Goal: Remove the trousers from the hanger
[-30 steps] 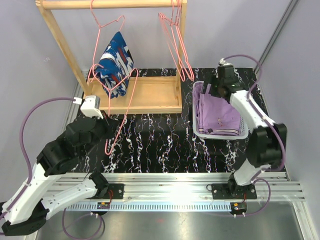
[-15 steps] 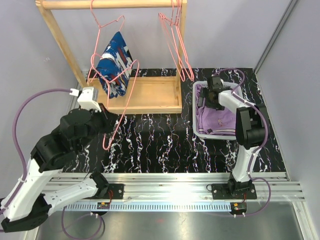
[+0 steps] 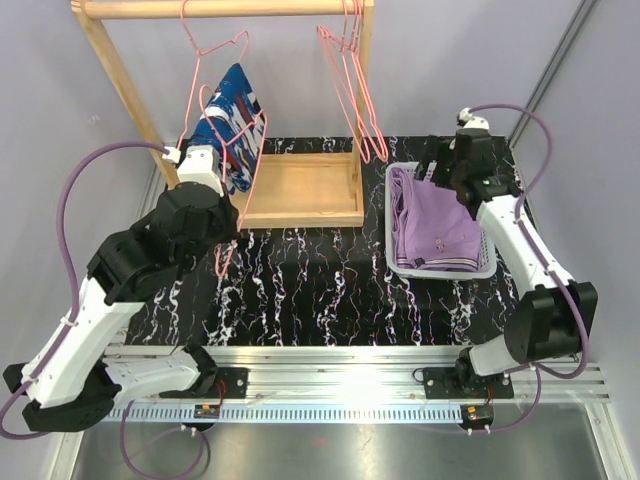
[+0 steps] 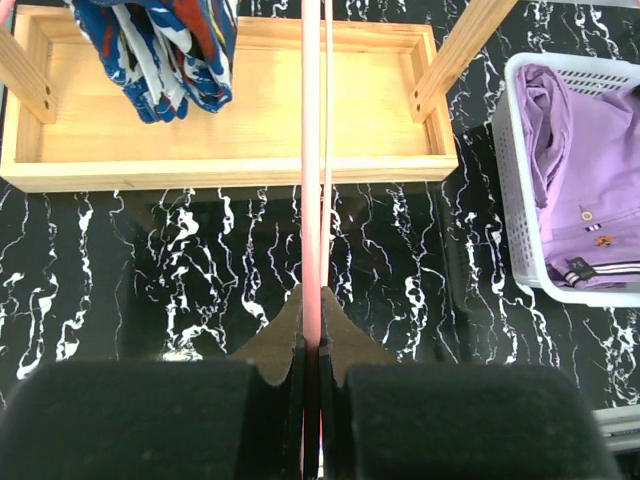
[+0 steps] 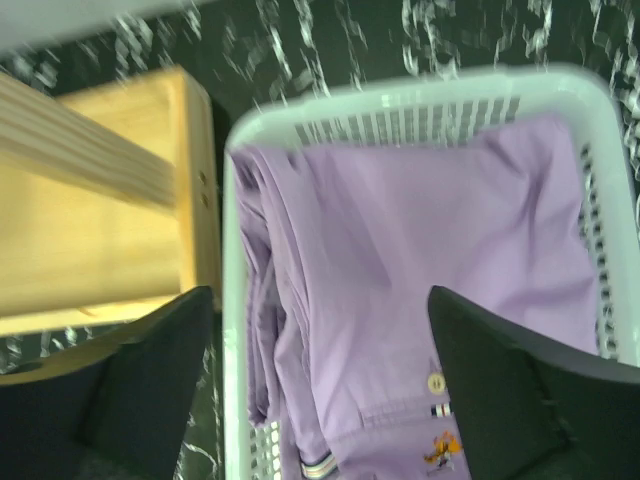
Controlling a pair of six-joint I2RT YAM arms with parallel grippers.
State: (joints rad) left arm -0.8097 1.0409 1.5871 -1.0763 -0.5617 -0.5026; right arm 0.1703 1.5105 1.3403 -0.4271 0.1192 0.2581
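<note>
1. The wooden rack stands at the far side of the worktop. The dark blue splashed trousers hang at its left end, above the tray.
2. The white basket holds the lilac trousers, so that pair looks still to be hung.
3. The blue pair looks soft, light and limp, and likely to slide off thin wire. Pinch a thick bunch of the hanging fold, not one layer.
4. The left fingers are clamped on a pink hanger wire. The right fingers are spread wide and empty above the basket.

Ahead of the left gripper lies the tray, hanging trousers over its far-left corner; right of it, below the right gripper, folded trousers lie in the basket.
</note>
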